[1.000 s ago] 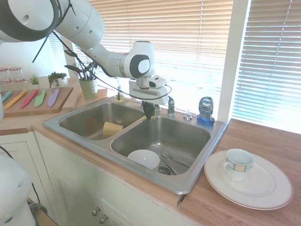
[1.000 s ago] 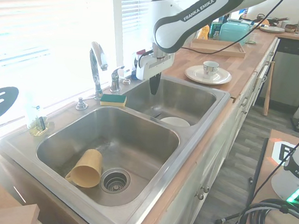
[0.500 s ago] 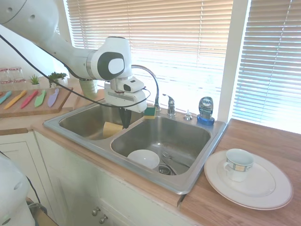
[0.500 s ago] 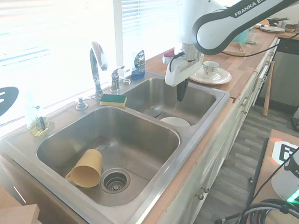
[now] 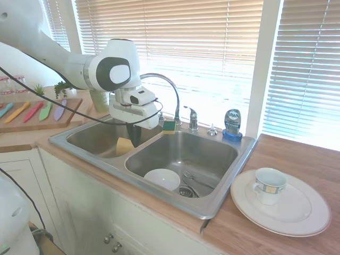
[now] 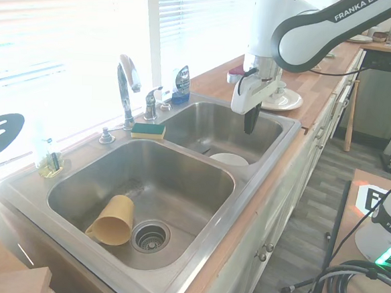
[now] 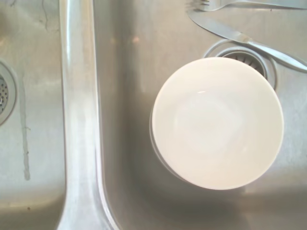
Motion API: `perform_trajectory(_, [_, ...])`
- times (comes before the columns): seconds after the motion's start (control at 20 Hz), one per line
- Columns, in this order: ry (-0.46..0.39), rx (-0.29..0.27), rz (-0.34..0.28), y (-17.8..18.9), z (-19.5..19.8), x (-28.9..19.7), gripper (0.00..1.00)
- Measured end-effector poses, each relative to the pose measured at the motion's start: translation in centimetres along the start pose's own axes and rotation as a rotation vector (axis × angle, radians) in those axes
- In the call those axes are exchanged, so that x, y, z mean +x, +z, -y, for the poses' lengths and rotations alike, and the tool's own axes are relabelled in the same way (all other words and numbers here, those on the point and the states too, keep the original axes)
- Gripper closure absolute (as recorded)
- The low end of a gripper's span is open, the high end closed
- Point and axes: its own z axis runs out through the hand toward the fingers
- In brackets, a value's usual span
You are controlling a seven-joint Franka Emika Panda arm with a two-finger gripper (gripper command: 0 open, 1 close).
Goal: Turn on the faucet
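Note:
The faucet is a chrome gooseneck arching up behind the double sink, and it also shows at the sink's back rim. Its small chrome lever handle stands beside its base. My gripper hangs shut and holds nothing. It is over the front part of the sink near the divider, well away from the faucet and its handle. The wrist view looks straight down on the divider and a white bowl.
A white bowl, a knife and a fork lie in one basin. A yellow cup lies in the other. A green-yellow sponge and a blue soap bottle sit on the back rim. A plate with a mug rests on the counter.
The arm has swung away from the faucet at the back rim toward the front of the sink. The gripper stays shut and the faucet has not moved.

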Motion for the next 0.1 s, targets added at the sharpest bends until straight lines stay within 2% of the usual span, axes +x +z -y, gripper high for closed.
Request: perform_trajectory(0.1, [0.004,0.001,0.001,0.0,-0.08,0.09,0.0])
